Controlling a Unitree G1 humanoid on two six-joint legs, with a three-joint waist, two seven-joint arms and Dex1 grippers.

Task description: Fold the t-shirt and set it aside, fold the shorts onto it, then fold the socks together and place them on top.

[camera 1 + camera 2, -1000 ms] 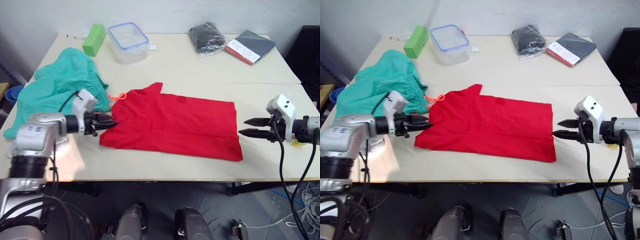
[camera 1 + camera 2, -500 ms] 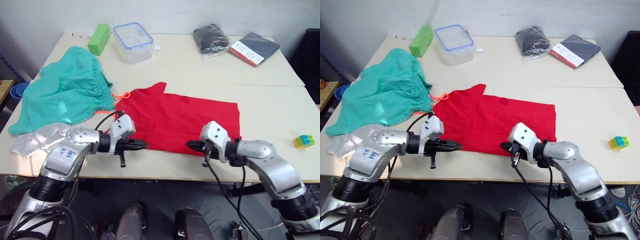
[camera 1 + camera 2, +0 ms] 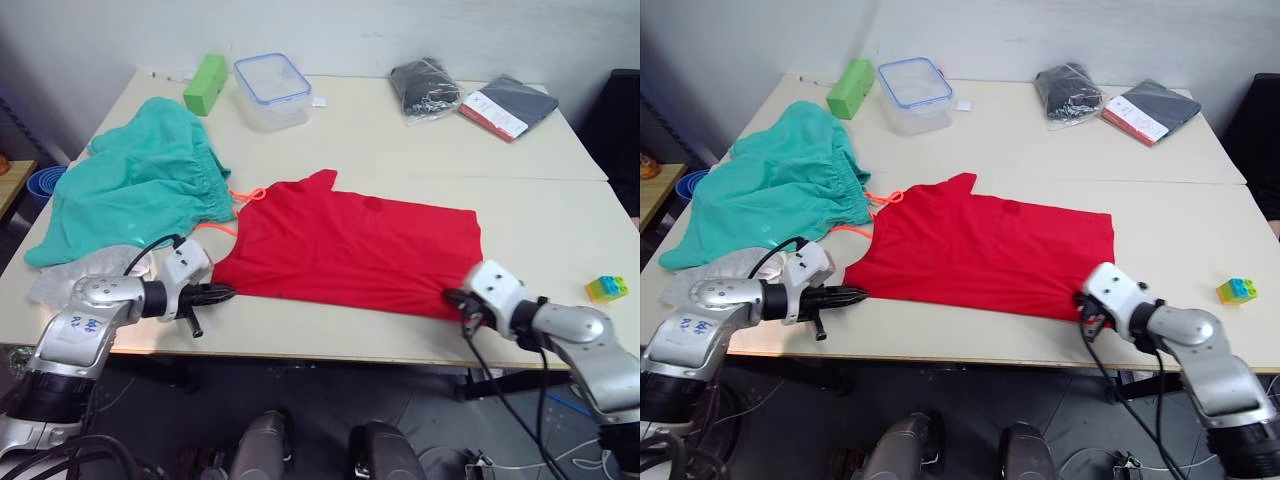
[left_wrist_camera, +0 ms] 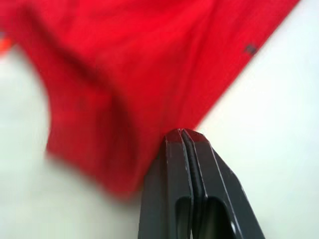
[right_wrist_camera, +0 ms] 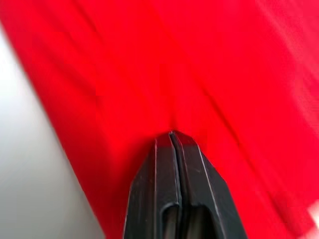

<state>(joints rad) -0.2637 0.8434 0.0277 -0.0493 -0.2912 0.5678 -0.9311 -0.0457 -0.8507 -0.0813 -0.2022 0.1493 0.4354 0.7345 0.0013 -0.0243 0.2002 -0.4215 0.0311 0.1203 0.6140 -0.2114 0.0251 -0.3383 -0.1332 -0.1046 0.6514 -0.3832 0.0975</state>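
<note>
The t-shirt (image 3: 350,250) is lying folded in half lengthwise on the near half of the table (image 3: 400,130); whether any chest print is showing, and what it might say, can't be made out. The left gripper (image 3: 862,293) is pressing against the shirt's near left corner; in the left wrist view its fingers (image 4: 182,164) are meeting tip to tip at the red hem, pinching the cloth. The right gripper (image 3: 1080,300) is sitting at the near right corner, clenched on the hem in the same way (the right wrist view shows the tips buried in red fabric).

The shorts (image 3: 135,180) are lying crumpled at the table's left, their orange drawstring (image 3: 245,194) trailing just beside the shirt. The socks (image 3: 60,285) are resting at the near left edge, partly under the shorts. No writing is legible anywhere, including on the red-edged booklet (image 3: 508,103) at the far right.
</note>
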